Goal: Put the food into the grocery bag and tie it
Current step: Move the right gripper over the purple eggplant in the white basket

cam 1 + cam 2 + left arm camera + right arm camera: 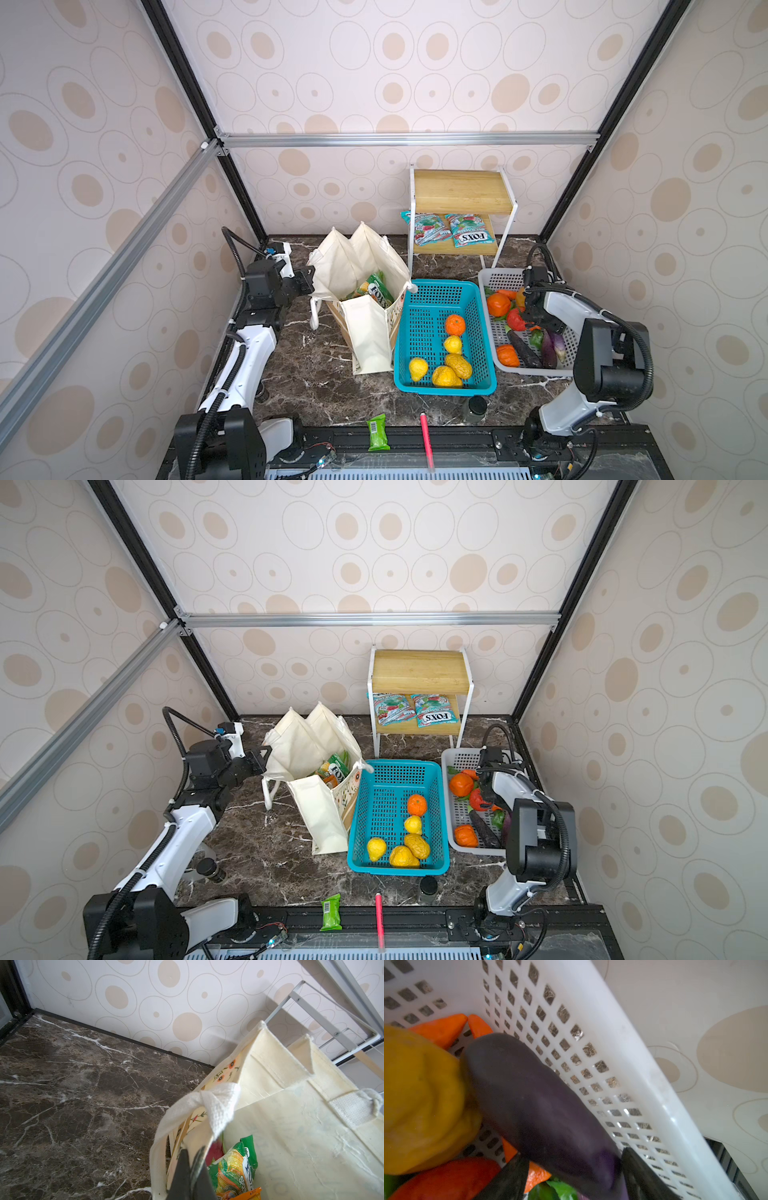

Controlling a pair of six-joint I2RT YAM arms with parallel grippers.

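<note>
Mid-packing: pinching grocery bag (368,332) rim with left gripper (193,1150), closing right gripper around purple eggplant (539,1105), probably lifting it bagward next.

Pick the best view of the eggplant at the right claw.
Right wrist view: the purple eggplant looms large between the right claw's fingers in the white basket. Both top views mostly hide it under that arm; left wrist view misses it.

The dark marble bench (316,374) carries a bag (370,332), a blue basket (444,388) just beside it, a white basket (536,370), a rack (461,191) behind, and a jar (475,409), pen (426,436) and green bar (378,432) in front.
</note>
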